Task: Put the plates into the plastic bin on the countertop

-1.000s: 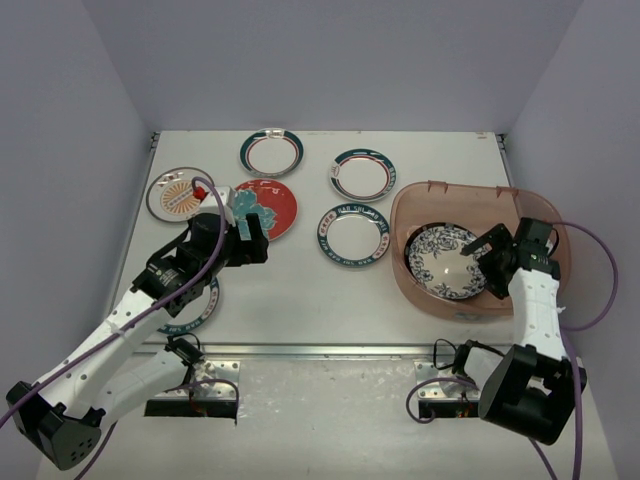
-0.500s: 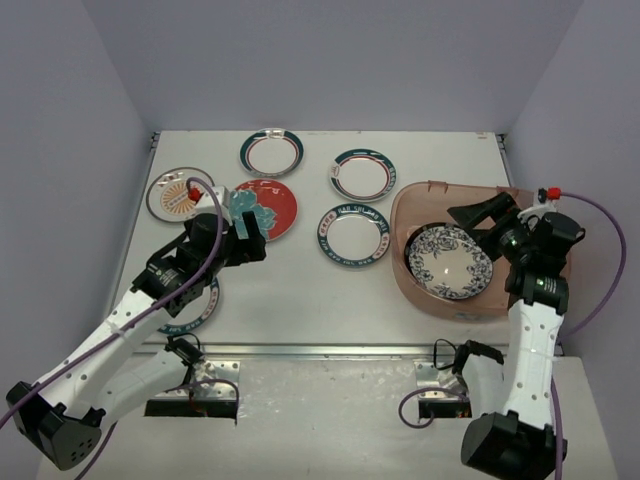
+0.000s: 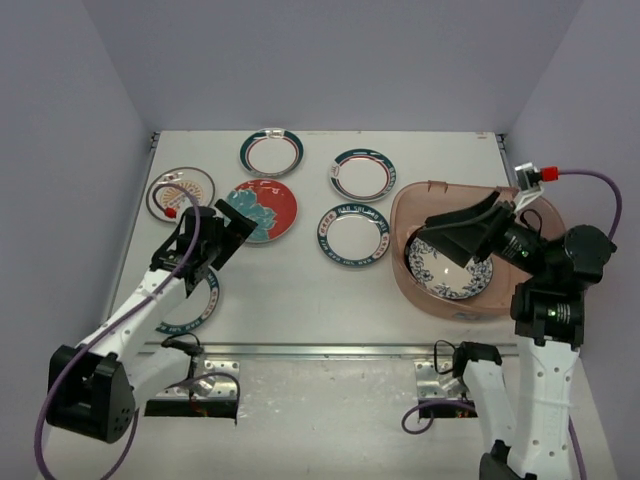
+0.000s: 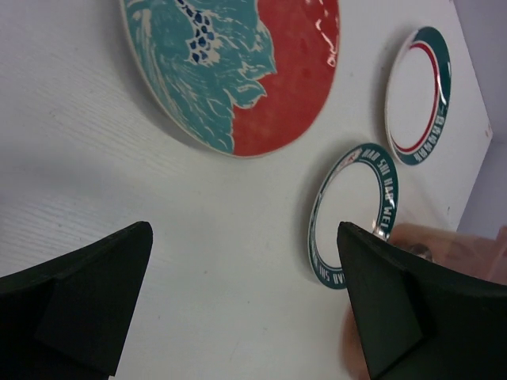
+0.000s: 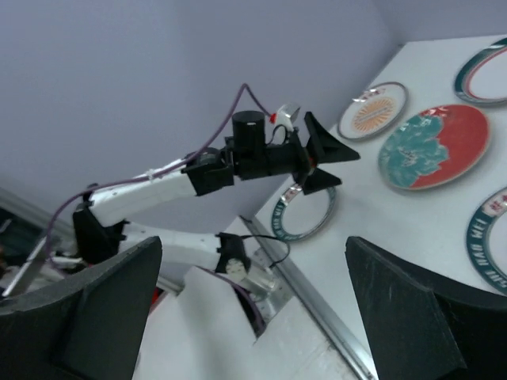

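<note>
The plastic bin [image 3: 440, 187] stands at the right of the countertop [image 3: 300, 290] with the blue-patterned plate [image 3: 448, 272] lying in it. My right gripper [image 3: 440, 238] is open and empty, raised above the bin and pointing left. My left gripper [image 3: 230, 228] is open and empty, low over the countertop just beside the red floral plate [image 3: 268, 207], which also shows in the left wrist view [image 4: 238, 71]. An orange-centred plate [image 3: 180, 193] lies at the far left. Teal-rimmed plates [image 3: 271, 152] [image 3: 362, 174] [image 3: 353, 235] lie at the back and middle.
Another teal-rimmed plate [image 3: 190, 308] lies partly under my left arm near the metal front edge [image 3: 320, 350]. Grey walls close in the left, back and right sides. The right wrist view shows my left arm [image 5: 174, 186] and the plates beyond it.
My right gripper has lifted up out of the bin and swung to point left, leaving the blue-patterned plate inside. My left arm has come down a little and turned its gripper.
</note>
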Robot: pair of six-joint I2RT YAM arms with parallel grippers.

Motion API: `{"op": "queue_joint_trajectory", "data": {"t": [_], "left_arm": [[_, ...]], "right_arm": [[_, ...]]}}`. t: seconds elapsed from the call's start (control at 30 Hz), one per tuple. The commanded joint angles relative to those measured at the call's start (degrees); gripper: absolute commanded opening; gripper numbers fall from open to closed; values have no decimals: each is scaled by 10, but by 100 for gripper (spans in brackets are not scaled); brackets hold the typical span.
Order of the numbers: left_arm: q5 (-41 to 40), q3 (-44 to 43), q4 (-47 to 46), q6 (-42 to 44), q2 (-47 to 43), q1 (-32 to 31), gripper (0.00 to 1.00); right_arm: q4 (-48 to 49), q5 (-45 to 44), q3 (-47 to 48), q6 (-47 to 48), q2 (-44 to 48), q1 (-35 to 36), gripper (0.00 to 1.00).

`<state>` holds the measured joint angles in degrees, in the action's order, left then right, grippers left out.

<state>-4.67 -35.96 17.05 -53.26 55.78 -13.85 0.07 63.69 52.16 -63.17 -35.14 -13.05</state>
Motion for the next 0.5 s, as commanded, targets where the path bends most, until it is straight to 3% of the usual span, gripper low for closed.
{"op": "queue_joint_trajectory", "data": {"t": [0.0, 0.13, 0.27, 0.4, 0.47], "left_arm": [[49, -33, -72, -47, 96, 46, 100], [36, -42, -94, -38, 167, 82, 100], [58, -69, -116, -17, 240, 108, 98], [50, -100, -111, -8, 296, 126, 96], [58, -99, -135, -4, 315, 133, 92]], "right_arm": [[-294, -68, 113, 227, -54, 71, 99], [-444, -303, 146, 387, -121, 168, 99], [-456, -373, 136, 409, -164, 256, 99], [-432, -398, 116, 401, -178, 270, 99], [-400, -362, 87, 394, -182, 275, 99]]}}
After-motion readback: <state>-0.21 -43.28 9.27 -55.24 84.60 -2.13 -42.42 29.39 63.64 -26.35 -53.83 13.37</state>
